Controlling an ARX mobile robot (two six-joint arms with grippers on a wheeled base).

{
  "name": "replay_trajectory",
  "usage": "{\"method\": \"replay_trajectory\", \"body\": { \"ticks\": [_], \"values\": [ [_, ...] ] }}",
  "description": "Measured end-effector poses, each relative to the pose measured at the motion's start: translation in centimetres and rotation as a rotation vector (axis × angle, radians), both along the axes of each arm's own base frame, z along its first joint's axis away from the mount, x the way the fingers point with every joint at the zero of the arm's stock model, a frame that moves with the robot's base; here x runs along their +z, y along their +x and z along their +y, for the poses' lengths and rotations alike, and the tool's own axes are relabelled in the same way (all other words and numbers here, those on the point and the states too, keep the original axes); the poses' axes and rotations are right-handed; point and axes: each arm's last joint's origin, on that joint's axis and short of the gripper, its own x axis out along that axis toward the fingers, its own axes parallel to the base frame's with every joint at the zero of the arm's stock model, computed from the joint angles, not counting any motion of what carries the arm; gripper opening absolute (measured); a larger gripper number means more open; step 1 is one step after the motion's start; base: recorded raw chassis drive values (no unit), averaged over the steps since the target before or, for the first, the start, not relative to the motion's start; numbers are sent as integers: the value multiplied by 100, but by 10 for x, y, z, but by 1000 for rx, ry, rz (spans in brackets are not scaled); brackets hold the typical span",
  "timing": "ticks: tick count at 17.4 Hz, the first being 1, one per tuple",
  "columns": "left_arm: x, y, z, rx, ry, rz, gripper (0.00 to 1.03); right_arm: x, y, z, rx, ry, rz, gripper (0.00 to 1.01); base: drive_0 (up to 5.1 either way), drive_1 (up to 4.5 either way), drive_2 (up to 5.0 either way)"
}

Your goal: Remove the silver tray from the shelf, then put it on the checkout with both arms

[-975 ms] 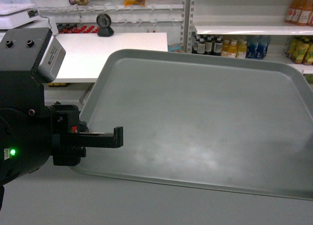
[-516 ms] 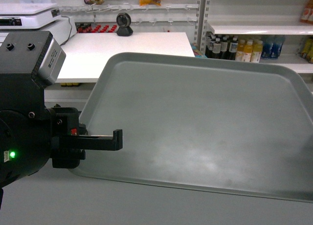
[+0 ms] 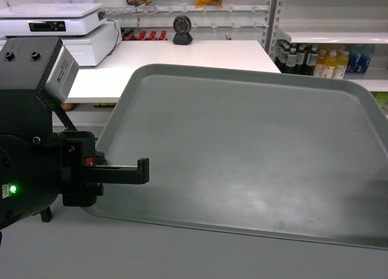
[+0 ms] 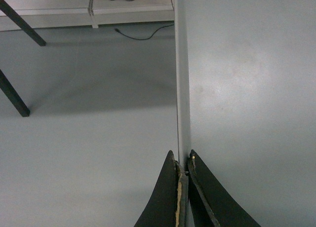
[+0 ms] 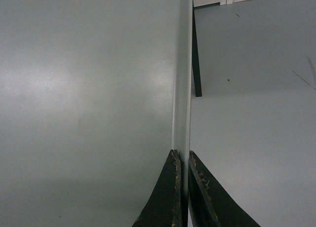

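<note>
Left gripper [image 3: 143, 170] pinched onto the tray's [image 3: 254, 151] near-left rim, fingers [image 4: 170, 197] closed over the thin raised edge, as the left wrist view shows. Right gripper [image 5: 181, 187] out of the head view, but clamped the same way on the opposite rim in its own wrist view. Tray carried between the two, clear of any surface, with only grey floor [image 4: 84, 138] below each wrist.

Judging by that: off the shelf already, lift done. Left to do: carry forward to the checkout [image 3: 182, 60], ahead of the left gripper and beyond the tray's far edge, then lower and let go on both sides.

Tray: flat, matte grey-green, rounded corners, low upturned rim, faint cloudy smudges on the bare face. Checkout: broad, plain white, smooth top, with a white scale [image 3: 57, 24] and a small black round device [image 3: 182, 29] at the back. Fingers thin, black, tapering, scuffed pale along the inner edges. Bottle shelves [image 3: 339, 36] off to the right.
</note>
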Motion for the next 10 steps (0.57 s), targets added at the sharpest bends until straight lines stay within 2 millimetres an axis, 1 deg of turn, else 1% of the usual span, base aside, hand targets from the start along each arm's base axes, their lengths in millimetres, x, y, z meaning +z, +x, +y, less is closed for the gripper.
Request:
{"method": "replay_trajectory", "body": {
  "ticks": [5, 8, 10],
  "values": [
    [0, 0, 0, -1, -1, -1, 3, 0, 0, 0, 0, 0, 1, 3, 0, 0, 0],
    [0, -1, -2, -5, -2, -4, 3, 0, 0, -2, -6, 0, 3, 3, -265, 499, -236],
    [0, -1, -1, -4, -1, -1, 3, 0, 0, -1, -4, 1, 2, 3, 24, 402, -354]
  ]
}}
